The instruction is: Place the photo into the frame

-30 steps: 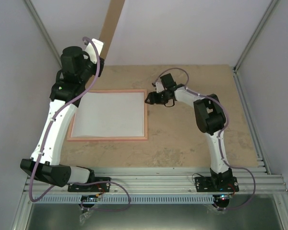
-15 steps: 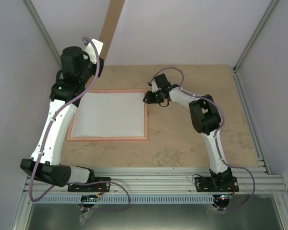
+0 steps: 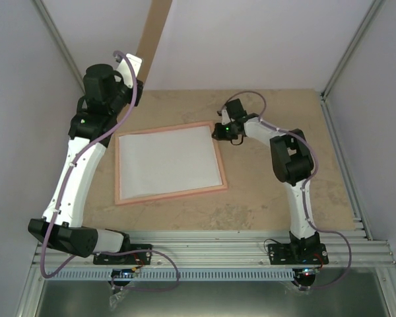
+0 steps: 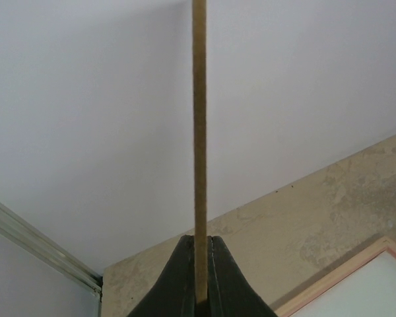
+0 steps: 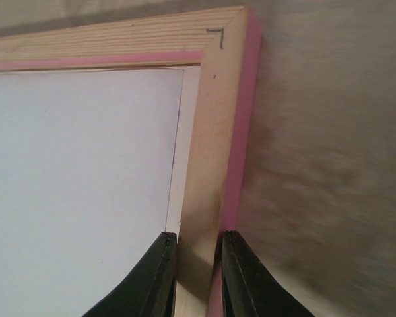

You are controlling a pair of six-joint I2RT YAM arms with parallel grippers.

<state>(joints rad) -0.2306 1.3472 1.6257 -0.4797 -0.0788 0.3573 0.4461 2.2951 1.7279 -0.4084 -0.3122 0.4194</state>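
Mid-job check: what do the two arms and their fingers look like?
The left arm and right arm match: white links, black joint housings and bases, a green light on each, and a looping mauve cable trailing along. The fingers are black, tapered wedges.

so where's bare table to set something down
Widest bare table lies between the frame and the right arm. A strip runs between frame and near rail. Crowded: far left, board in left gripper, and the frame corner in the right gripper.
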